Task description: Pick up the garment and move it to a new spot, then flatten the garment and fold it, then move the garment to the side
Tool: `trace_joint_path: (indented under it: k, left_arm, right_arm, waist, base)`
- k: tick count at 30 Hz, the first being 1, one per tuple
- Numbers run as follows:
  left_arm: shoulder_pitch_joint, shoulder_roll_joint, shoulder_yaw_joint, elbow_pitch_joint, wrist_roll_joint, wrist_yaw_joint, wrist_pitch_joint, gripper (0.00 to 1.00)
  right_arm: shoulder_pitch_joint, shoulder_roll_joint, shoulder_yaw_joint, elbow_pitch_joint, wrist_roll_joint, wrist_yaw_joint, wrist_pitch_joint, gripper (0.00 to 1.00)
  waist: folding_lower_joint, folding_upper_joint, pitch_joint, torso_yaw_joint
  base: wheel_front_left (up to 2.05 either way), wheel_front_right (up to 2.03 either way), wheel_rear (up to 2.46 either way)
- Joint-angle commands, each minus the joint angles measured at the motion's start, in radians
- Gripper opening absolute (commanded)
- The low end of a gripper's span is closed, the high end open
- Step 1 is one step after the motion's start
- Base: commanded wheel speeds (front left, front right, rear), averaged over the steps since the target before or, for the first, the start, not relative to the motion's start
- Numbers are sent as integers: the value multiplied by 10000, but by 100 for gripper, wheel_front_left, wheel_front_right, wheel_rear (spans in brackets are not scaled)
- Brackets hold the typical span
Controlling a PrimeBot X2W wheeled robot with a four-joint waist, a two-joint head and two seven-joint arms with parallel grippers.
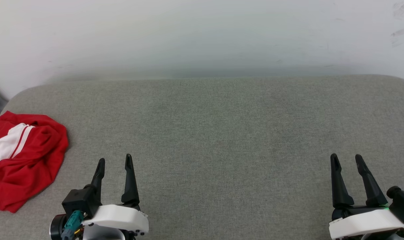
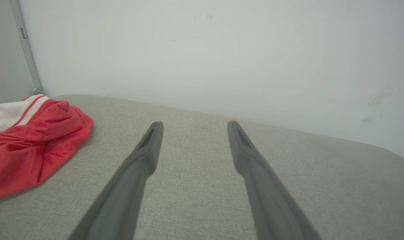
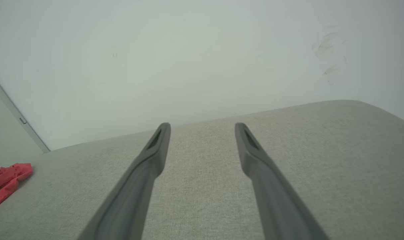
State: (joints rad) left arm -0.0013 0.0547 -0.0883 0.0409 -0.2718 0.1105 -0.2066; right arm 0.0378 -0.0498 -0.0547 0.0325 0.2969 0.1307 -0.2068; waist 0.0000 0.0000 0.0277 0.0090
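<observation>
The garment (image 1: 28,160) lies crumpled at the far left edge of the grey cushioned surface (image 1: 222,133), red with a white sleeve and striped trim on top; its numbers are hidden. In the left wrist view the garment (image 2: 31,143) sits to the left of the fingers, apart from them. The right wrist view catches a red corner of the garment (image 3: 5,183) at its left edge. My left gripper (image 1: 115,161) stands open just right of the garment, nothing between its fingers. My right gripper (image 1: 347,160) is open at the lower right, far from the cloth.
A pale wall (image 1: 202,33) rises right behind the surface's back edge. A grey vertical strip (image 2: 25,50) runs up the wall at the far left corner. The surface's rounded corners fall away at back left and back right.
</observation>
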Motion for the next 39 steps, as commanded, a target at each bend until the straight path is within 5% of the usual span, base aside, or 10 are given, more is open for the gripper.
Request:
trace_joint_path:
  k: [1,13,39]
  left_arm:
    - [68,0,2,-72,219,-63,-104,100]
    - [159,-42,100,7,790,-553,-333,100]
    - [240,-46,75,275,1207,-683,-603,100]
  right_arm:
    - [29,-8,-9,-117,-230,0,-88,100]
    - [149,-8,-22,-171,-703,0,-329,100]
    - [274,-5,34,147,-978,0,-588,100]
  waist:
    - [0,0,9,4]
    - [0,0,81,39]
    - [0,0,39,79]
  base:
    - [0,0,0]
    - [0,0,0]
    - [0,0,0]
